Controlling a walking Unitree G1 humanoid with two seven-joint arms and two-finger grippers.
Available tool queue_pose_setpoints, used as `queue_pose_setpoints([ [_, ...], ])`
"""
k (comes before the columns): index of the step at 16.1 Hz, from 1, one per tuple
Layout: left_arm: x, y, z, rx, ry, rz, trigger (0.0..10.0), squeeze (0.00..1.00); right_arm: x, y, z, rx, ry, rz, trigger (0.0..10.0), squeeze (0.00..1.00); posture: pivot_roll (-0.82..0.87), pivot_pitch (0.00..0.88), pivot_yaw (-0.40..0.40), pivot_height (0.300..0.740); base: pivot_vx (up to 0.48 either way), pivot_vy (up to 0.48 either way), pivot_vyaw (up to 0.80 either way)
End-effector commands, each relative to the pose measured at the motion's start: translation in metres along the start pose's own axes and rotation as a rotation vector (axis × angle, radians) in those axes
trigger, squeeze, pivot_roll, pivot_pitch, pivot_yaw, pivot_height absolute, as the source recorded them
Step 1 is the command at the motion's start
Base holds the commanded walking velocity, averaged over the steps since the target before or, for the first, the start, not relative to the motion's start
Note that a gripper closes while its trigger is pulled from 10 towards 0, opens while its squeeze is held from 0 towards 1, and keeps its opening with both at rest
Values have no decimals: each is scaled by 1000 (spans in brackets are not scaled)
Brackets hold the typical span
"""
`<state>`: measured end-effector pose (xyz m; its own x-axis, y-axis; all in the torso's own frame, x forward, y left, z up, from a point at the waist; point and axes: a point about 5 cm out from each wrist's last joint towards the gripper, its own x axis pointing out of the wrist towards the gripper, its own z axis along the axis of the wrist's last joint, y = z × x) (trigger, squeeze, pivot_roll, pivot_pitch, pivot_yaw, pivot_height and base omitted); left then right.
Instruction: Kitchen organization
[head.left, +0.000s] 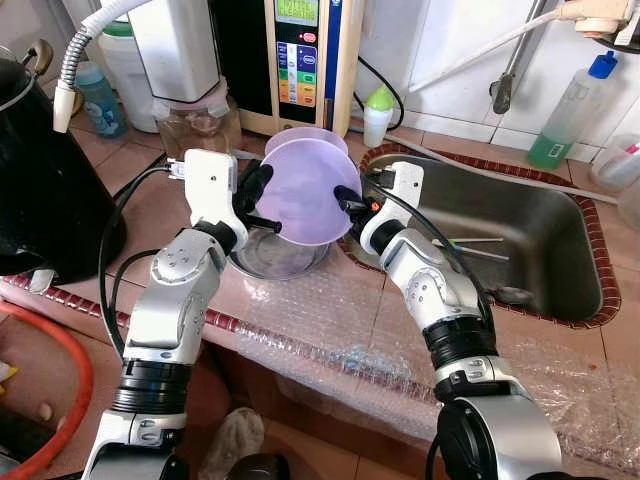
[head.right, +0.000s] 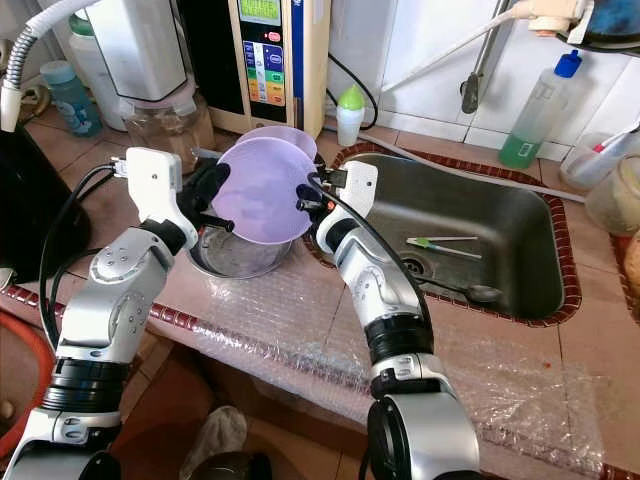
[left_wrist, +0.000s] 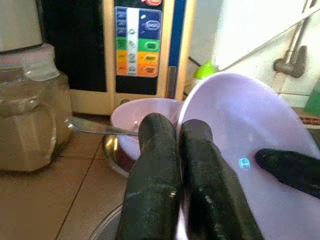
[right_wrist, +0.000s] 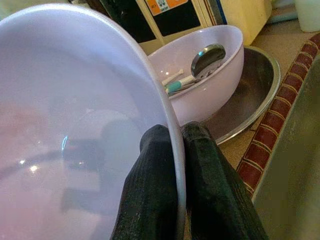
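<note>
Two lilac bowls in play. First bowl (head.left: 303, 192) held up on edge above the counter (head.left: 330, 300), tilted, hollow facing the camera, pinched at both sides of its rim: left gripper (head.left: 262, 200) clamped on the rim at 9 o'clock, one finger each side of the wall; right gripper (head.left: 350, 200) clamped the same way at 3 o'clock. Second bowl (right_wrist: 200, 80) sitting behind it at 12 o'clock, resting inside a steel basin (right_wrist: 250, 100), with one spoon (right_wrist: 206, 57) and a teal-handled utensil lying in it. One more steel bowl (head.left: 275, 258) directly below the raised bowl, at 6 o'clock.

One steel sink (head.left: 540, 240) at 3 o'clock with red tiled border, holding one spoon (head.right: 470, 292) near the drain and one thin green-tipped stick (head.right: 440, 241). Bubble wrap (head.left: 330, 340) spread along the counter edge at 6 o'clock. One glass jar (head.left: 198, 120) at 11 o'clock, one water machine (head.left: 300, 50) with coloured buttons at 12, one small white bottle with green cap (head.left: 378, 112) beside it, one green-liquid bottle with blue cap (head.left: 572, 115) at 2 o'clock, one black kettle (head.left: 45, 190) at 9 o'clock.
</note>
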<state>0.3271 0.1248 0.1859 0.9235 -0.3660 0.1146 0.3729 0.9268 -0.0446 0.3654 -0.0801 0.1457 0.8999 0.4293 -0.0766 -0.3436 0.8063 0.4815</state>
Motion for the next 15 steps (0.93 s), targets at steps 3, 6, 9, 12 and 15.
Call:
queue_pose_setpoints([
  [3,0,0,12,12,-71,-5,10000,1000,-1,-8,14,42,-50,-48,0,0,60,0,22,740,0,0,0],
  [6,-1,2,22,13,-145,18,10000,1000,-2,-2,36,72,-182,-27,0,0,59,0,20,740,0,0,0],
  [9,-3,8,16,13,-118,47,10000,1000,-12,-11,77,76,-408,-98,0,0,61,0,18,740,0,0,0],
  [12,-7,10,10,37,-94,57,10000,1000,-27,-32,103,-13,-527,-212,0,0,64,0,17,740,0,0,0],
  [15,-13,14,-1,59,-48,80,10000,1000,-42,-68,102,-134,-503,-431,0,0,67,0,17,740,0,0,0],
])
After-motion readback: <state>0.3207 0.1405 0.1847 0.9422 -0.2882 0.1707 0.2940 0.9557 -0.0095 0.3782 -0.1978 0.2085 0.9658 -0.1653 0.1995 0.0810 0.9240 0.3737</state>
